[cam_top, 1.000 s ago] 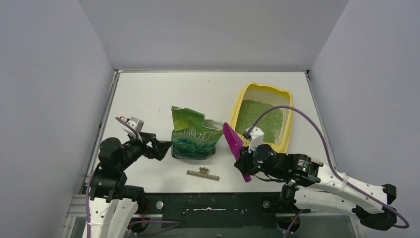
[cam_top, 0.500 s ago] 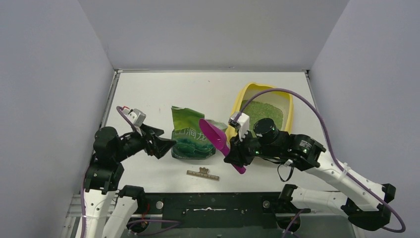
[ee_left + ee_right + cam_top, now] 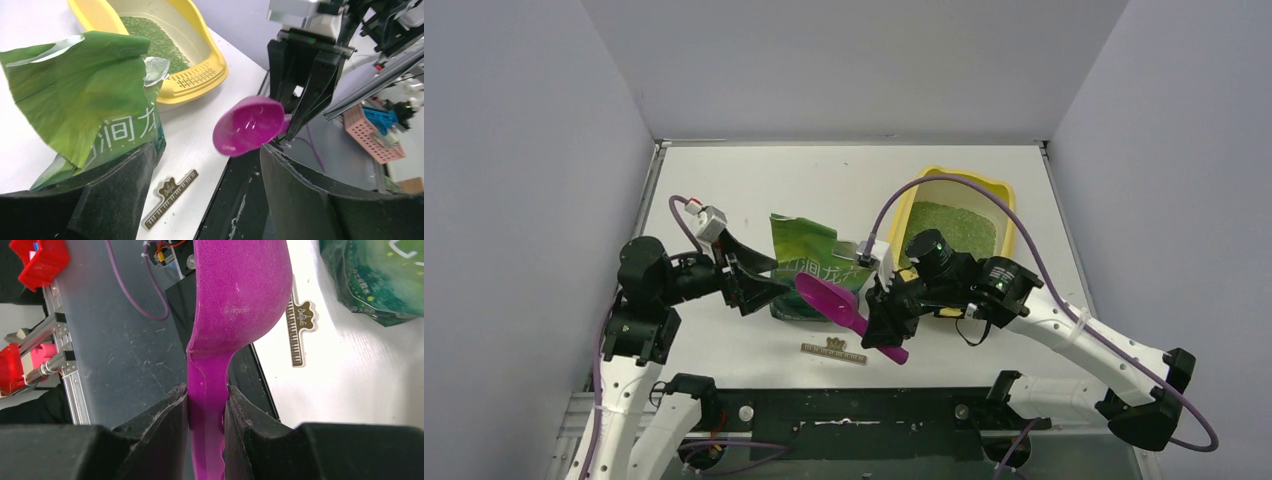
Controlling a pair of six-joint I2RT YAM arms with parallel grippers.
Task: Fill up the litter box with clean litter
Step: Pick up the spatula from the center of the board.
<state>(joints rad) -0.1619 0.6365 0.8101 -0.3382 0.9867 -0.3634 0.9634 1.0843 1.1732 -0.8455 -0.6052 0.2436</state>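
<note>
Two states: my right gripper [image 3: 879,325] pinches the magenta scoop [image 3: 829,297]; my left gripper [image 3: 759,278] gapes wide by the bag [image 3: 804,255]. The litter box [image 3: 954,178], near the table's [image 3: 724,190] far-right corner, holds clean litter [image 3: 959,225]; its grate [image 3: 192,80] shows only from my left wrist.

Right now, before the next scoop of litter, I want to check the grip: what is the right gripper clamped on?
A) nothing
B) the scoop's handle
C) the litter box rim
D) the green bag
B: in the right wrist view the right gripper has both fingers pressed against the narrow handle of the scoop.
</note>
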